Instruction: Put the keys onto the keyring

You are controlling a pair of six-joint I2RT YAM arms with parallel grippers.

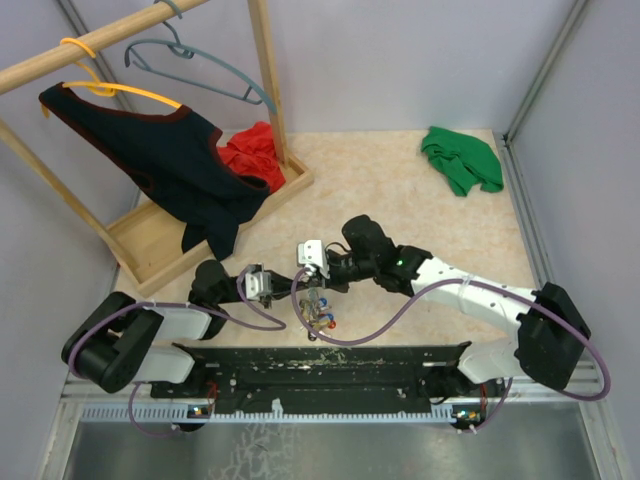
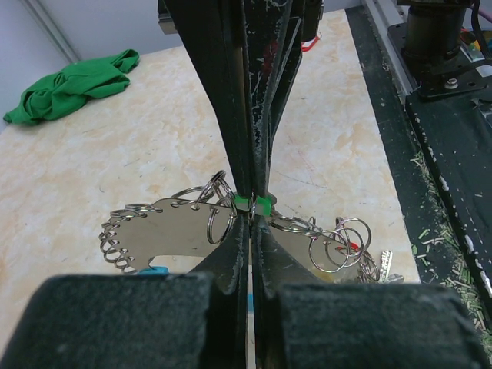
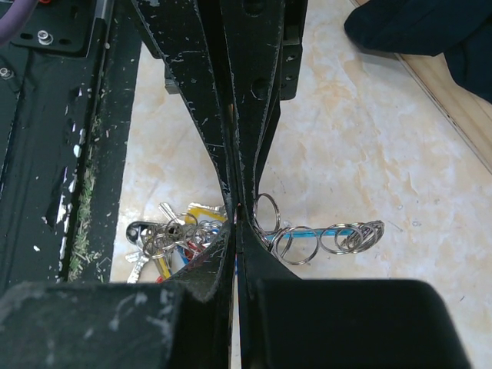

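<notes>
Pinch on both sides: left gripper [image 2: 252, 211] clenched on green key [image 2: 260, 204], just beside keyring [image 3: 301, 233]; right gripper [image 3: 235, 214] clamped on keyring itself; tag cluster [image 1: 320, 318] bunched at keyring's near side.

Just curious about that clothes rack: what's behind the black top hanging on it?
A red cloth, bunched on the rack's wooden base beside the post. The black top covers its left part, so its full shape is hidden.

Bright, even, diffuse light from above. Faint soft shadows on desk [image 1: 420, 210] toward near edge. Small glints on keyring [image 2: 169, 227]. Top view sharp edge to edge. Wrist views: pads [image 2: 123, 323] blurred, dark, close.
</notes>
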